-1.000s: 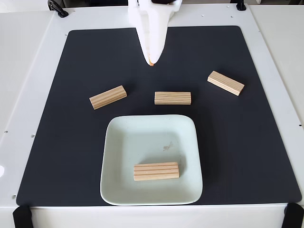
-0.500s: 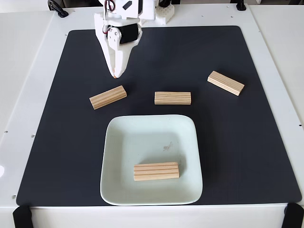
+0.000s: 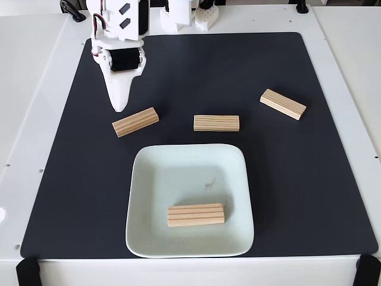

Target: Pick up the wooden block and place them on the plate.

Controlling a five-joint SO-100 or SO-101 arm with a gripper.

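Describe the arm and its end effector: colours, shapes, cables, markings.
The arm is white plastic with plain black servo blocks, and red wiring loops at its upper left. The end effector is white and tapers to a narrow rounded tip.

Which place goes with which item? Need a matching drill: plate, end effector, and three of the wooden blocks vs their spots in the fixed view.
Column 1:
1. plate
2. end effector
3. block on the plate
4. rightmost block

Column 2:
A. lying on the dish's near part
B. on the mat at right, angled
C. front centre of the black mat
D. upper left, tip just above the left block

Pairs: 1-C, 2-D, 3-A, 4-B
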